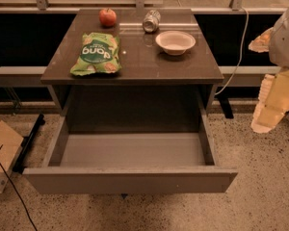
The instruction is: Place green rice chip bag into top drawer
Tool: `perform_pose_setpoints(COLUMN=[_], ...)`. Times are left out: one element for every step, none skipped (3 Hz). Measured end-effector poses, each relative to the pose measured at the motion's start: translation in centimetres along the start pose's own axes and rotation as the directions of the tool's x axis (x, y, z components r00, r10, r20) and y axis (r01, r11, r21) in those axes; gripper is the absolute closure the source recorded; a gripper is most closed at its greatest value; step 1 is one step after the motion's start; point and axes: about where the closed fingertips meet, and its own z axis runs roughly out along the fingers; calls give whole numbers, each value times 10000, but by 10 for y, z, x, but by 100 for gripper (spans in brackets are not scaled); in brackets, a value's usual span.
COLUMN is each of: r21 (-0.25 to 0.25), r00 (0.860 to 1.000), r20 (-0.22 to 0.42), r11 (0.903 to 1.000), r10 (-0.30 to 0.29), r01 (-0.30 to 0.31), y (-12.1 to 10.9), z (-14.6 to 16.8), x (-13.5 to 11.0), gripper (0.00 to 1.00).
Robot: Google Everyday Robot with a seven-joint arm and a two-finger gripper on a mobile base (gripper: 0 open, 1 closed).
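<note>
**Camera view: green rice chip bag not yet grasped, top drawer open**

The bag lies flat at ten o'clock on the tabletop. The drawer is pulled out at six. My hand hangs at three o'clock, well apart from the bag. It is fully open. I would descend over the bag's middle and pinch gently.

**White and Pale Yellow Parts**

A rounded white arm is seen at the right edge of the view. Just under it, the gripper is found. It is made of blocky, pale yellow pieces, and a whitish tip is seen at its bottom.
</note>
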Motion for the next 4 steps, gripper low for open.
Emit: perform_pose_setpoints(r21=[36, 164, 227, 255], r00=[10000, 9973, 9868, 9656], r20=[42, 713, 1601, 2585], r11=[10000, 9997, 9993, 9990], r10=[7, 157, 244, 282], r01=[-8, -169, -284, -360], y=[0, -4, -11, -24], z=[0, 7, 24, 38], x=[-1, -16, -43, -76], gripper=[0, 0, 0, 0])
